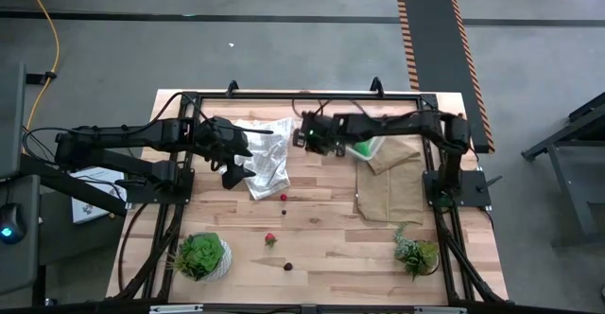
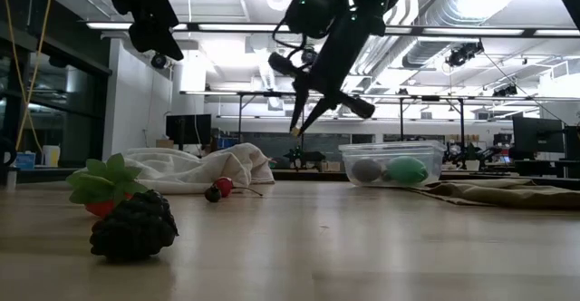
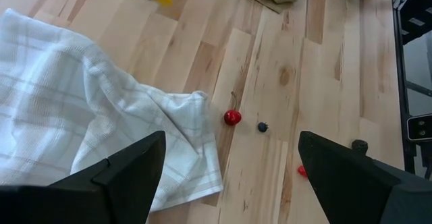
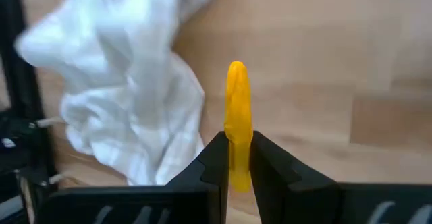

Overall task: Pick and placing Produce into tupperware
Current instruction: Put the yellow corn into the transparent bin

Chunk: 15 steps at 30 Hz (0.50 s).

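Two fingers of the right pincer clamp the banana, seemingly airborne.

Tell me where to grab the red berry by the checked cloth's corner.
Probably best: take the red berry across its round body, straight from above, since it lies low on the table. Close along the white cloth edge, since cloth and a dark berry flank it. The open left pincer hangs above it; the right pincer holds the banana.

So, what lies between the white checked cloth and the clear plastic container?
In the high view, the right gripper holding the yellow banana hangs between the white checked cloth and the clear plastic container.
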Tool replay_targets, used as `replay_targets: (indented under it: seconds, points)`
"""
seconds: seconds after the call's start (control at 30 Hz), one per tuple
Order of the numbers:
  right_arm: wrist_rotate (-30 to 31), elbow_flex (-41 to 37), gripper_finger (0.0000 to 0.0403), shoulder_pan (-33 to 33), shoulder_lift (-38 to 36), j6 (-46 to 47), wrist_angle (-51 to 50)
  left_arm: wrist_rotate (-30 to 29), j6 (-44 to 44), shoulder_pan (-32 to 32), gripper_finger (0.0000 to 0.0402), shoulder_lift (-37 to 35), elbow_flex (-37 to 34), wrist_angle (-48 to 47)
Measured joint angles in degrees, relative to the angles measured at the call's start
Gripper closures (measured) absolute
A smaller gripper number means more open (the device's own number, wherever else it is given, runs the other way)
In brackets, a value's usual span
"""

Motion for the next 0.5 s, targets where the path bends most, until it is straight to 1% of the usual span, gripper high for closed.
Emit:
replay_targets:
  seconds: [0.17, 0.23, 0.5]
  points:
    - [0.0, 0.0, 0.0368, -3.6, -3.4, -5.0, -4.6, -0.1, -1.6, 0.0, 0.0073, 0.0, 0.0, 0.1]
    - [0.2, 0.0, 0.0368, -5.0, -4.8, -6.9, -7.6, -1.1, -2.5, 0.0, 0.0073, 0.0, 0.0, 0.4]
    - [0.2, 0.0, 0.0368, -9.3, -9.2, -14.1, -22.6, -3.7, -5.8, 0.0, 0.0073, 0.0, 0.0, 2.2]
